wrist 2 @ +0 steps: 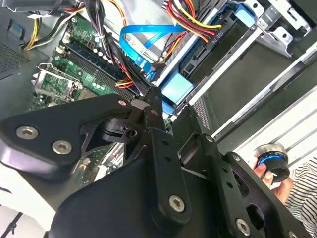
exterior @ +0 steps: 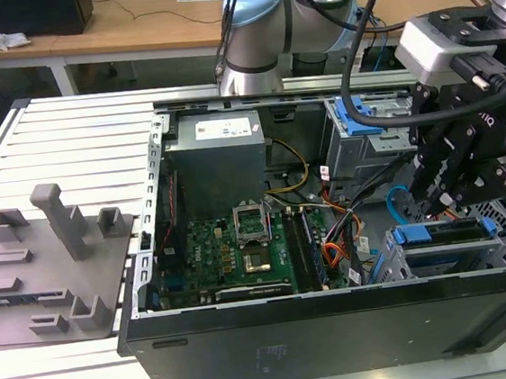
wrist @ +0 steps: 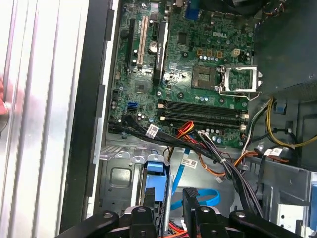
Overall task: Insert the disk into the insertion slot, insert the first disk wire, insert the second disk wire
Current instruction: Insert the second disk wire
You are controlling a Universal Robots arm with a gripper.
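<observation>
The black gripper [exterior: 442, 204] hangs low inside the open black sheet-metal computer case [exterior: 340, 330], which lies on its side on the slatted aluminium table [exterior: 75, 136] so that the arm can reach the bays from above. In the first wrist view its two black fingers [wrist: 191, 199] stand spread, with a clear gap between them, and I see nothing pinched there.

Directly beneath the fingers lies the flat silver disk [exterior: 443, 231] in its bright blue plastic carrier. It sits level inside the low insertion slot [wrist: 116, 176] of silver perforated sheet metal, and the blue handle end just touches the line of one finger. Lying that flush, it reads as already seated, which would explain why the fingers are free.

The thin, flat light-blue second disk wire [wrist 2: 143, 37] curves in a loose loop just beyond the fingertips, on the side of the green motherboard [wrist: 198, 74]. One run of it passes through the gap between the fingers, so the spread stance looks meant to straddle it. Whether its small dark plug is home I cannot tell.

The bundle of orange, yellow and black wires [wrist 2: 190, 20] crosses close beside the loop and crowds the space there.
</observation>
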